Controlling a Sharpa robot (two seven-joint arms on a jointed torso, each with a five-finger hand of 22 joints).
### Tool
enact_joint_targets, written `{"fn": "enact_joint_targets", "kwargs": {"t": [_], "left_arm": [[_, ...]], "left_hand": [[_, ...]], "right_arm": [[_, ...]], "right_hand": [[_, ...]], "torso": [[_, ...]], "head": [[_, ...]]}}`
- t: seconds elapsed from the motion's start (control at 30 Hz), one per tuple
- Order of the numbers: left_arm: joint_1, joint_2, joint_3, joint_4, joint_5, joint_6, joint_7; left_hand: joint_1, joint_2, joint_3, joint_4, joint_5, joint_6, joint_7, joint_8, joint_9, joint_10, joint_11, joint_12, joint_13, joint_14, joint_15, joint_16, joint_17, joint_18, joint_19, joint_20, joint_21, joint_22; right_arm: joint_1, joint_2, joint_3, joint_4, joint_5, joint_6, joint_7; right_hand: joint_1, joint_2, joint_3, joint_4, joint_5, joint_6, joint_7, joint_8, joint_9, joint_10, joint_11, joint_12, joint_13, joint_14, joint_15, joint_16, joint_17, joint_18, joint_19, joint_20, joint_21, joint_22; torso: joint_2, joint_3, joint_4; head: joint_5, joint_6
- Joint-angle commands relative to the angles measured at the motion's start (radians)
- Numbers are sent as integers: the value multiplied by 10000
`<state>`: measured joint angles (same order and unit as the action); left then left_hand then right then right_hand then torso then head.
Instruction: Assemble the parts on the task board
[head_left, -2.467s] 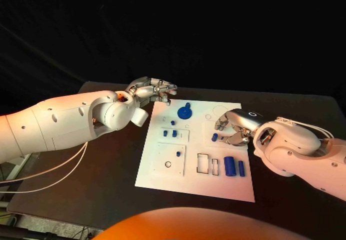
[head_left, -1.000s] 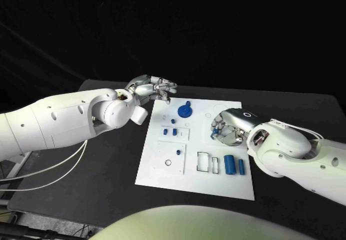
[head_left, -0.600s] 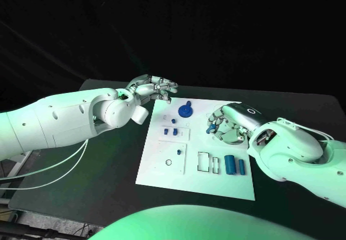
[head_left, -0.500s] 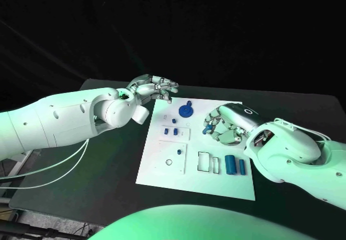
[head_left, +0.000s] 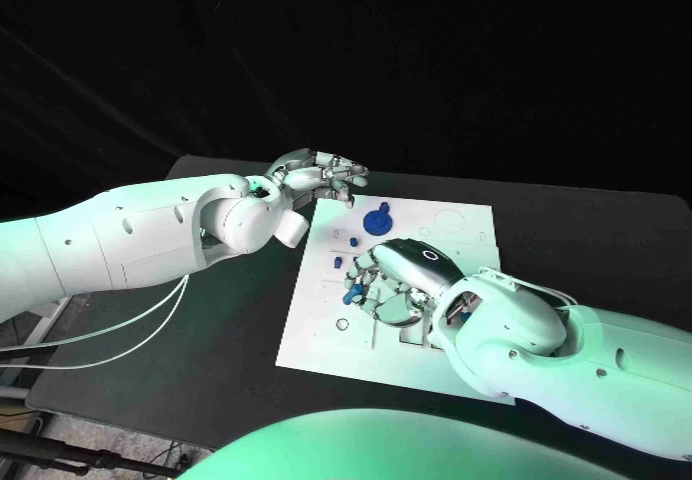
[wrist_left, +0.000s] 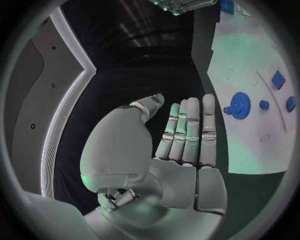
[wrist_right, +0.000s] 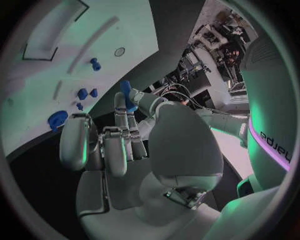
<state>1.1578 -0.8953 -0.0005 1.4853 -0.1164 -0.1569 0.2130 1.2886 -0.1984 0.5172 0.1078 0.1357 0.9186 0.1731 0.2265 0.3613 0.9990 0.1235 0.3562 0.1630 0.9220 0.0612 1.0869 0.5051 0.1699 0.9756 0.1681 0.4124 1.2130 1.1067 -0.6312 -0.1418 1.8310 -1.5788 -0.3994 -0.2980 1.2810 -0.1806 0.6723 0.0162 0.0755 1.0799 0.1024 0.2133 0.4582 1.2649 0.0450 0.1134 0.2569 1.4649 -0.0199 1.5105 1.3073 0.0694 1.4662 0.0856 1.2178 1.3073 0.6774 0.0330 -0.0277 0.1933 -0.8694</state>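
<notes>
The white task board (head_left: 450, 226) lies in the middle of the black table. My right hand (head_left: 389, 288) hovers over the board's middle and pinches a small blue part (head_left: 351, 293) between thumb and a finger; the right wrist view shows the same part (wrist_right: 127, 95) at the fingertips of that hand (wrist_right: 115, 145). A blue gear (head_left: 378, 220) stands near the board's far edge, with small blue pegs (head_left: 353, 241) close by. My left hand (head_left: 320, 172) hangs empty beyond the board's far left corner, fingers stretched out (wrist_left: 187, 130), with the gear (wrist_left: 239, 103) off to one side.
A small round hole is in a square inset of the board by its left edge. The right wrist view shows a rectangular recess (wrist_right: 53, 15) and a round hole (wrist_right: 119, 51) in the board. Bare black table (head_left: 216, 330) surrounds the board.
My right hand has travelled from the board's right side across to its middle, carrying the small blue part and now covering the long recesses. The left hand has stayed put.
</notes>
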Motion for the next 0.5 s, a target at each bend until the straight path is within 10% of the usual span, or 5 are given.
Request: {"fn": "enact_joint_targets", "kwargs": {"t": [0.03, 0.5], "left_arm": [[8, 43, 6, 2, 64, 182, 63], [8, 61, 5, -18, 73, 206, 35]], "left_hand": [[-19, 89, -20, 18, -4, -68, -8, 44, 15, -31, 9, -41, -9, -27, 33, -54, -9, 91, 77, 18, -54, -16], [-14, 105, -21, 20, 1, -73, -10, 51, 19, -32, 8, -42, -9, -27, 32, -57, -7, 92, 85, 18, -70, -20]], "right_arm": [[-166, 147, -20, -138, 130, 167, 233], [-660, 521, -101, -798, -133, 718, -102]], "right_hand": [[-55, -26, -1, -44, 50, -33, 64, 304, 606, -12, 39, -47, 3, 769, -39, 22, 1367, -56, -13, -60, -37, 1785], [-159, -37, -32, -19, 78, -105, 82, 288, 631, -48, 64, -94, 16, 767, -19, 18, 1358, -49, -31, -47, -91, 1772]], "torso": [[-5, 9, 2], [0, 1, 5]], "head": [[50, -27], [140, -33]]}}
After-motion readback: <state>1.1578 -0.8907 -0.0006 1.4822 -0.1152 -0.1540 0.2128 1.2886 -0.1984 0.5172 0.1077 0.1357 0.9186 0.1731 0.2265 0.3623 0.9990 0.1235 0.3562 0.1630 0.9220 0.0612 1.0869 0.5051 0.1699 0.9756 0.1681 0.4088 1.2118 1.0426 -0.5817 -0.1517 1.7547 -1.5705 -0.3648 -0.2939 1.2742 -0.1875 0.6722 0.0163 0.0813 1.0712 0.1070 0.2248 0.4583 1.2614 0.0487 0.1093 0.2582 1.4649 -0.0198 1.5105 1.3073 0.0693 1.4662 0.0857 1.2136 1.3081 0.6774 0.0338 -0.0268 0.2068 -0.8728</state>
